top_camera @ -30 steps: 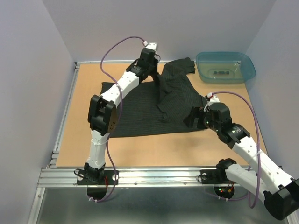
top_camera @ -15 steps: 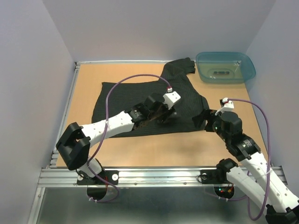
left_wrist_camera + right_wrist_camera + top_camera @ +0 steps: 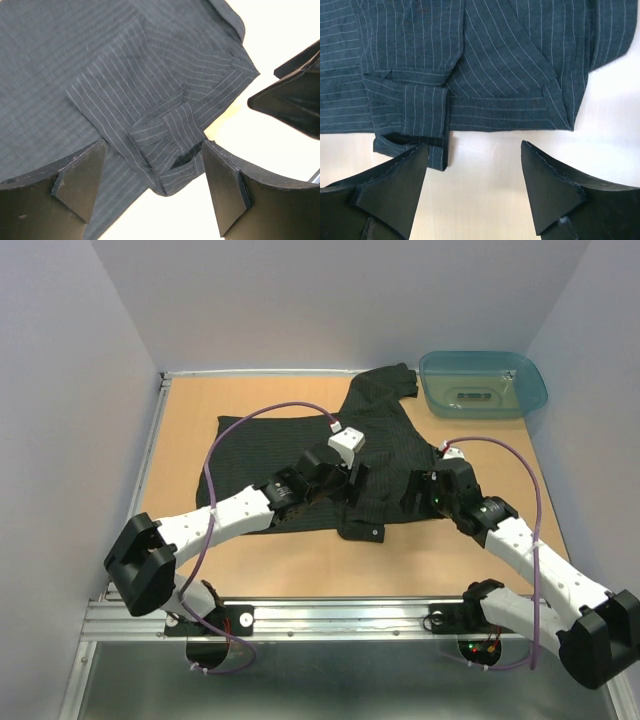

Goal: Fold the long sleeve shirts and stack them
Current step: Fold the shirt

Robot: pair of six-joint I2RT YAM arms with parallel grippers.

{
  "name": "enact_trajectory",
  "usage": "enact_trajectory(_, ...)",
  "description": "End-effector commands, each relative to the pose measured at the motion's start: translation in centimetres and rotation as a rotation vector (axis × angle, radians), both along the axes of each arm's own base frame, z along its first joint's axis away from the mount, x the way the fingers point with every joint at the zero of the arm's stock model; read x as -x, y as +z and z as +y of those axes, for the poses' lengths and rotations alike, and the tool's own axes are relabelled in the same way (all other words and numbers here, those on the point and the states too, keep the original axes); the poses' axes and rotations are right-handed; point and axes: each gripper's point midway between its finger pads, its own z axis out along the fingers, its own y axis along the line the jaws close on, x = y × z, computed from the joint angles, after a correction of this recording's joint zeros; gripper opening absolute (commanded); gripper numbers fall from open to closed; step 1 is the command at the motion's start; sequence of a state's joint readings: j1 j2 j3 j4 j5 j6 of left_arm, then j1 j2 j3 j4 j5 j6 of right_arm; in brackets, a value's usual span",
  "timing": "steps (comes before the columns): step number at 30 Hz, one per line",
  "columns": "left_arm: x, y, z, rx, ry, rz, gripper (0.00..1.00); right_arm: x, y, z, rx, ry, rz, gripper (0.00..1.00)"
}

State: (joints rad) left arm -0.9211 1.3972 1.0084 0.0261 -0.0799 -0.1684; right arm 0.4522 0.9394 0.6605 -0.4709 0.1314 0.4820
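The long sleeve shirt (image 3: pixel 268 448), black with thin pinstripes, lies spread across the wooden table (image 3: pixel 180 440). One sleeve is folded over its body, and the cuff (image 3: pixel 362 529) sits at the shirt's near edge. My left gripper (image 3: pixel 352 486) hovers open just above that cuff (image 3: pixel 172 150), with nothing between its fingers (image 3: pixel 227 187). My right gripper (image 3: pixel 416 496) stands open at the shirt's right near edge. In the right wrist view the right gripper (image 3: pixel 472 187) is over bare table just below the shirt's hem (image 3: pixel 520 107), gripping nothing.
A teal plastic tub (image 3: pixel 482 383) stands at the back right corner, close to the shirt's far sleeve (image 3: pixel 392 380). Bare table runs along the left side and the near edge. Grey walls enclose the table on three sides.
My left arm has swung from the far side to the near middle, carrying a sleeve over the shirt, and has opened and let it go. My right gripper has lowered slightly.
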Motion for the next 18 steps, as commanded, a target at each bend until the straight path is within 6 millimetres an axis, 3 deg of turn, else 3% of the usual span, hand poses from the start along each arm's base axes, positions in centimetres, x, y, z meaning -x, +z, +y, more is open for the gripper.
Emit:
enact_trajectory(1, -0.5, -2.5, 0.5, -0.008, 0.147, 0.142, 0.89, -2.2, 3.1, 1.3, -0.017, 0.034, -0.064, 0.79)
enact_trajectory(4, 0.1, -4.7, -0.3, -0.007, 0.176, 0.254, 0.89, -2.2, 2.6, 2.0, -0.025, 0.068, -0.034, 0.78)
enact_trajectory(8, 0.9, -5.5, -1.1, 0.030, 0.173, 0.316, 0.85, -1.8, 2.1, 2.5, -0.035, 0.104, -0.014, 0.73)
enact_trajectory(13, 2.2, -4.9, -3.3, -0.058, 0.110, 0.235, 0.81, -2.4, 2.1, -0.8, 0.019, -0.106, -0.058, 0.70)
enact_trajectory(14, 2.5, -5.8, -3.7, -0.103, 0.103, 0.230, 0.81, -2.4, 2.2, -1.4, 0.023, -0.148, -0.064, 0.70)
enact_trajectory(15, 3.2, -4.9, -5.1, -0.114, 0.075, 0.202, 0.80, -2.3, 2.1, -2.2, 0.031, -0.191, -0.061, 0.71)
enact_trajectory(16, 3.8, -5.3, -5.9, -0.174, 0.061, 0.177, 0.80, -2.2, 2.3, -3.5, 0.040, -0.274, -0.071, 0.72)
enact_trajectory(17, 3.6, -6.5, -5.2, -0.223, 0.079, 0.178, 0.80, -2.2, 2.4, -4.1, 0.046, -0.308, -0.077, 0.73)
enact_trajectory(18, 4.3, -5.9, -6.2, -0.247, 0.068, 0.154, 0.80, -2.2, 2.9, -5.1, 0.046, -0.361, -0.098, 0.74)
